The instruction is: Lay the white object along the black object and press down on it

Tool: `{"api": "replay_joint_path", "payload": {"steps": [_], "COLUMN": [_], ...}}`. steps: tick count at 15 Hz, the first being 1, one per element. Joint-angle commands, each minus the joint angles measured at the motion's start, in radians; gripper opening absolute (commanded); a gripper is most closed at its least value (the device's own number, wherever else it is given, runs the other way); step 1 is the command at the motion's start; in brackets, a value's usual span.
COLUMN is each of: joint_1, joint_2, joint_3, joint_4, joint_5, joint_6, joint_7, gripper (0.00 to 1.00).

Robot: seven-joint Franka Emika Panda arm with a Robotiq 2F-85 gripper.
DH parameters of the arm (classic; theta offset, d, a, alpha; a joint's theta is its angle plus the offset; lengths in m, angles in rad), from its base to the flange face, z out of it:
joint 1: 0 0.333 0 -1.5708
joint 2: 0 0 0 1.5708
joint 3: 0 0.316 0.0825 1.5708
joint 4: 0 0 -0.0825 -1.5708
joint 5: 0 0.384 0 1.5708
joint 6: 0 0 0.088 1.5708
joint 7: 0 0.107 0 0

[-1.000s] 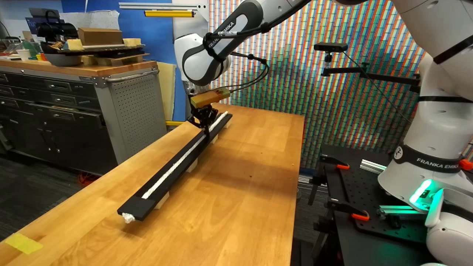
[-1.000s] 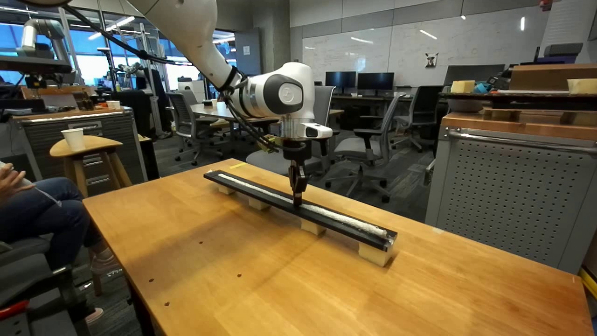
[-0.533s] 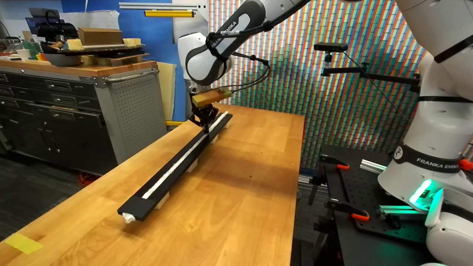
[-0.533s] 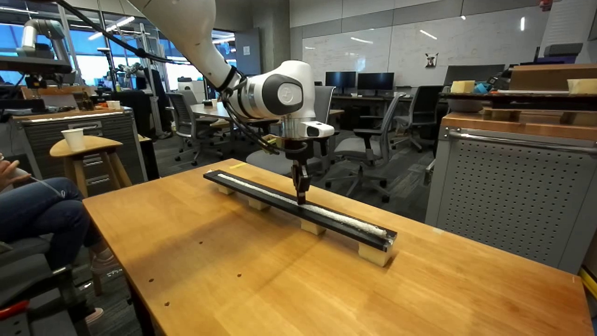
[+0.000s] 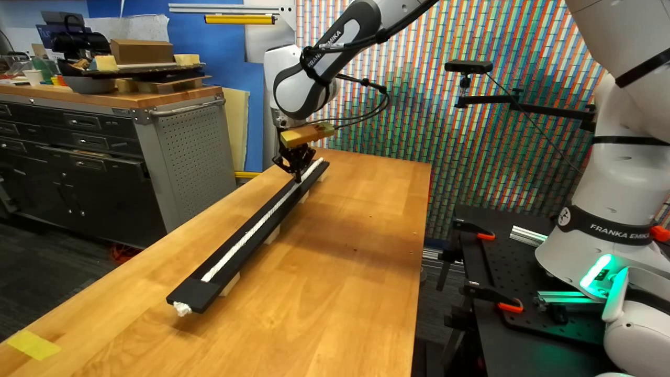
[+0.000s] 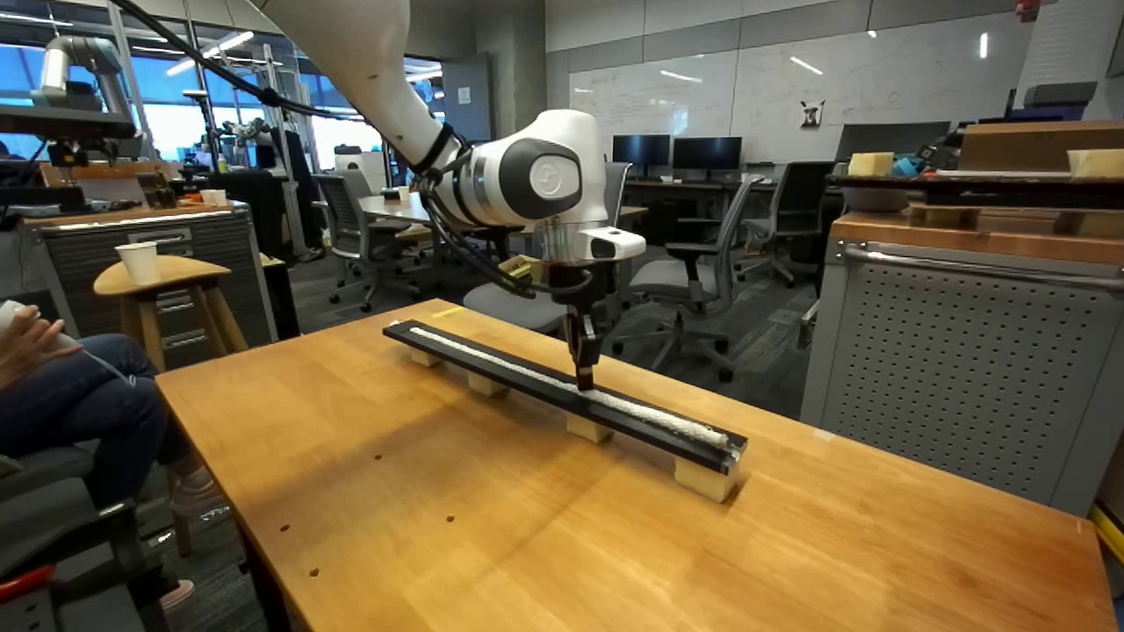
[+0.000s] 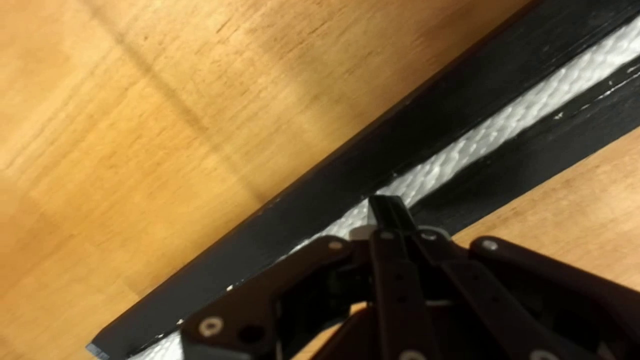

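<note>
In exterior view, white cord (image 5: 261, 222) lies lengthwise in grooved black rail (image 5: 269, 225); gripper (image 5: 298, 180) nearer rail's far end than 1 second ago. Robot base (image 5: 612, 234) reads "FRANKA EMIKA".
In exterior view, white cup (image 6: 139, 262) on stool (image 6: 171, 276), contents hidden; fingers (image 6: 585, 377) meet cord.
In wrist view, fingers clenched together over cord, which runs on either side.

Robotics lab, robot arm (image 6: 514, 175), whiteboard (image 6: 781, 96), drawer cabinet (image 5: 115, 178)

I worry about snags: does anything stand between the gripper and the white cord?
Nothing visible: the closed gripper points down at the white cord, which lies along the black rail; contact is unclear.
</note>
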Motion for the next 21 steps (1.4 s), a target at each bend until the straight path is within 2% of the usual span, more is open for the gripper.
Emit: {"api": "replay_joint_path", "payload": {"steps": [1,6,11,16,21], "joint_1": [-0.013,-0.024,-0.028,-0.030,-0.040], "joint_2": [0.007,0.089,0.112,0.057,-0.031], "joint_3": [0.007,0.013,0.014,0.011,0.006], "joint_4": [0.017,0.104,0.144,0.089,-0.030], "joint_5": [0.011,0.019,0.019,0.025,0.047], "joint_6": [-0.007,-0.074,-0.123,-0.080,0.061], "joint_7": [-0.007,-0.009,-0.008,-0.007,-0.008], "gripper": [0.00,0.00,0.00,0.00,0.00]}}
